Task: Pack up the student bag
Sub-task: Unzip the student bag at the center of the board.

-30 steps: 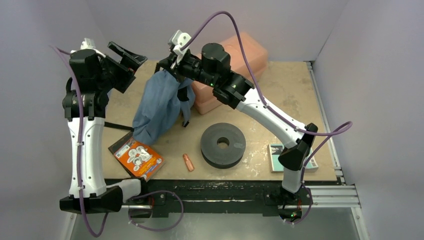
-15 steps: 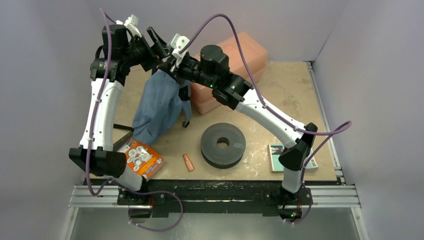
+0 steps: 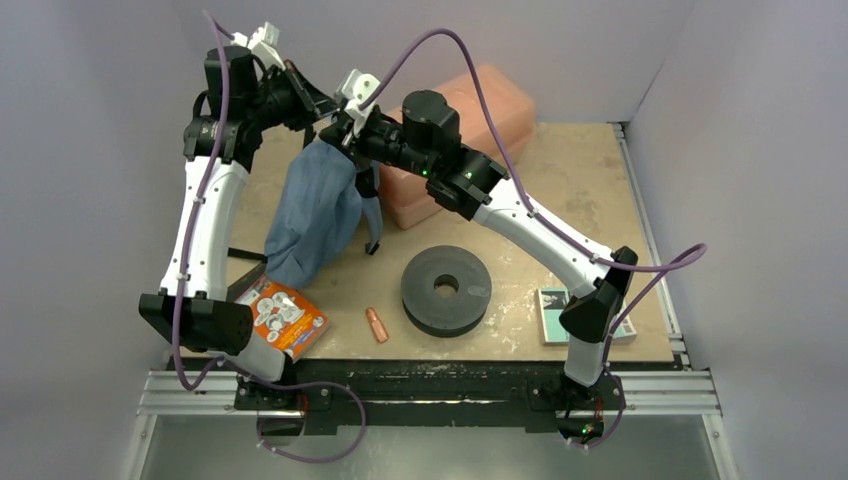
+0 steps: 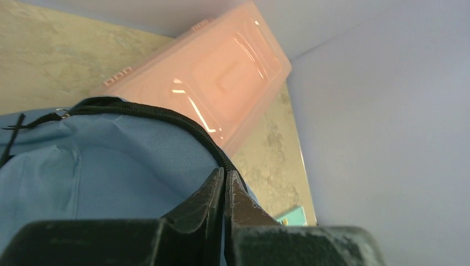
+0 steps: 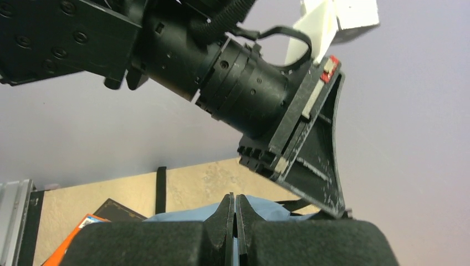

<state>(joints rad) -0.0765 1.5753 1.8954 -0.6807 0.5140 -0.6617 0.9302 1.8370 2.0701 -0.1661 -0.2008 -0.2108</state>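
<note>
Fingers (image 4: 204, 200) closed (both pairs), pinching student bag (image 3: 315, 205)

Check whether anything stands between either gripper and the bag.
Nothing visible does. The right gripper is shut on the top edge of the bag, holding it up, and the left gripper is shut on that same edge beside it. The pink box stands behind the bag, not between.

Lit brightly and evenly from above. Casts only faint, soft shadows on the table (image 3: 580, 180). Glares in white streaks on the pink box (image 4: 233, 72). Blurs dark along the bottom edge of both wrist views.
</note>
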